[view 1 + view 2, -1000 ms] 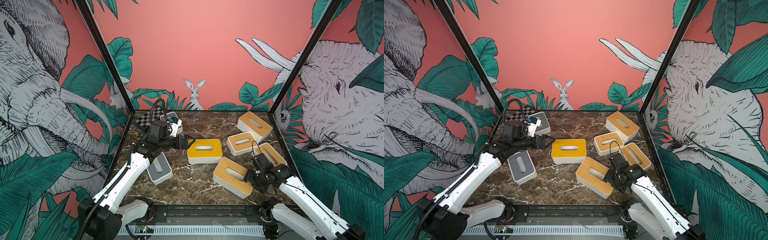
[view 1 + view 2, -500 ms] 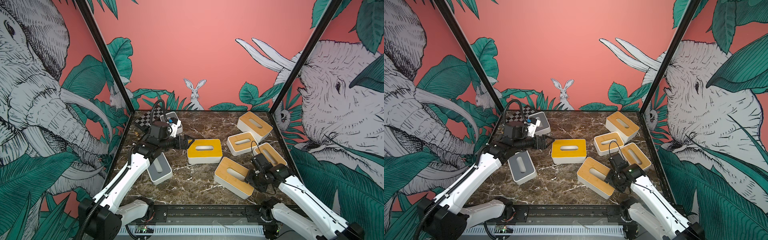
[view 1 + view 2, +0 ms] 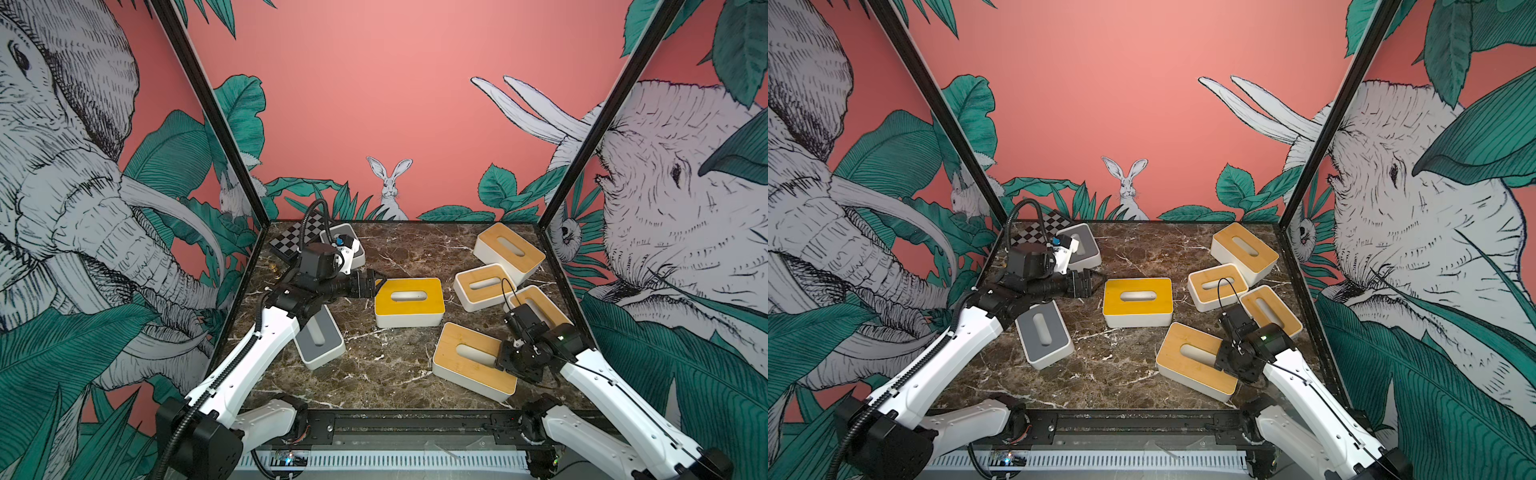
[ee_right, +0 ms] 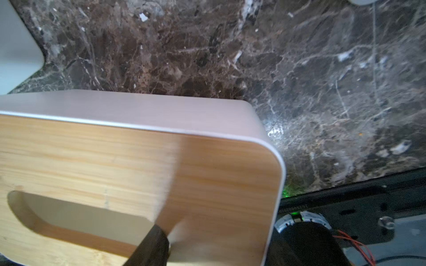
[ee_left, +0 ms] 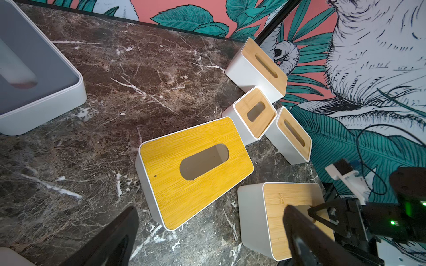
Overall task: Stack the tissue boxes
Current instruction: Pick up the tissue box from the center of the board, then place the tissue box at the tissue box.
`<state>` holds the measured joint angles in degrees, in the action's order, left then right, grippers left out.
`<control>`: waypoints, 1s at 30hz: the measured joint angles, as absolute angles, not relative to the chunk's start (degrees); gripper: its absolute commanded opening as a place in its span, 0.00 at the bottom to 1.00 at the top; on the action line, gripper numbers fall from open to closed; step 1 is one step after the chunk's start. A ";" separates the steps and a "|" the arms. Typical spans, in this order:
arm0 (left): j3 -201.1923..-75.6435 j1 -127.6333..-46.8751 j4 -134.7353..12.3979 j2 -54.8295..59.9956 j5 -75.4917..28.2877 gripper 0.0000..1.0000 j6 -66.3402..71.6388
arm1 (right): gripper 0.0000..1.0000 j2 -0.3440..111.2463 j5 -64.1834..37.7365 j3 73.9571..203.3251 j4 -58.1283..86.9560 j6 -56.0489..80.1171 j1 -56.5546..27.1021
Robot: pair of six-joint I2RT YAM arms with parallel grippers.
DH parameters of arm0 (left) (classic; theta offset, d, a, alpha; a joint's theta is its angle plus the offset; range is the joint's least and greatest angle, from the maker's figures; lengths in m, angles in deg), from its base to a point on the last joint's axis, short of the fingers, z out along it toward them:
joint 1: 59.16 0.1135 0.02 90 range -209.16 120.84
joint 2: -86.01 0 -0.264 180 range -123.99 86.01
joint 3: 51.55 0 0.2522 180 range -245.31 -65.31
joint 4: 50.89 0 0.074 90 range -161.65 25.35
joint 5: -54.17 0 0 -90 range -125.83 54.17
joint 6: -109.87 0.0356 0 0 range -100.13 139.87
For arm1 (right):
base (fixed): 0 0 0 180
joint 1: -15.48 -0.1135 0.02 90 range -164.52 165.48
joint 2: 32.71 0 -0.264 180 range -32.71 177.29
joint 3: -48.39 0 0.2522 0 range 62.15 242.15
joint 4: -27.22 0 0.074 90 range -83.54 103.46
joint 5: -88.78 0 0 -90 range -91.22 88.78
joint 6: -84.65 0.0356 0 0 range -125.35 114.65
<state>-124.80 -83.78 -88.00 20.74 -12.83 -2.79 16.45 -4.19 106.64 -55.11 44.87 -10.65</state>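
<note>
Several tissue boxes lie on the marble. A bamboo-lidded tissue box (image 3: 461, 357) (image 3: 1183, 353) (image 5: 283, 200) (image 4: 138, 161) is at the front right. My right gripper (image 3: 503, 361) (image 3: 1221, 359) (image 4: 221, 244) is shut on its near end, one finger in the lid slot and the other outside the end wall. A yellow-lidded box (image 3: 409, 301) (image 3: 1137, 301) (image 5: 196, 170) sits mid-table. My left gripper (image 3: 378, 282) (image 3: 1098, 282) (image 5: 211, 214) hangs wide open at its left end, holding nothing. Three more bamboo boxes (image 3: 509, 249) (image 3: 484, 284) (image 3: 536, 303) cluster at the right. Two grey-lidded boxes (image 3: 320, 340) (image 3: 349, 249) lie left.
A black-and-white checkerboard case (image 3: 291, 241) lies in the back left corner, with a small brass piece (image 3: 274, 270) near the left wall. Printed walls close in three sides. A black rail (image 3: 395, 424) runs along the front edge.
My right gripper's jaws have narrowed onto the end of the front bamboo box, which has shifted slightly. The left arm has hardly moved and its jaws stay wide.
</note>
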 measured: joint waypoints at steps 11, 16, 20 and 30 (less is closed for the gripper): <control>-124.82 -83.78 -87.85 20.74 -13.05 1.00 -2.79 | 0.31 18.44 -6.85 121.72 -59.31 34.48 -10.61; -124.86 -83.78 -88.00 21.04 -13.77 0.99 -2.83 | 0.32 24.72 -7.71 131.62 -61.67 29.46 -10.61; -125.06 -83.78 -88.75 23.05 -15.73 0.99 -2.83 | 0.32 31.64 -7.66 141.33 -62.48 26.16 -10.61; -125.28 -83.76 -89.51 27.73 -17.74 0.99 -3.46 | 0.31 49.70 -8.64 159.62 -60.58 21.50 -10.61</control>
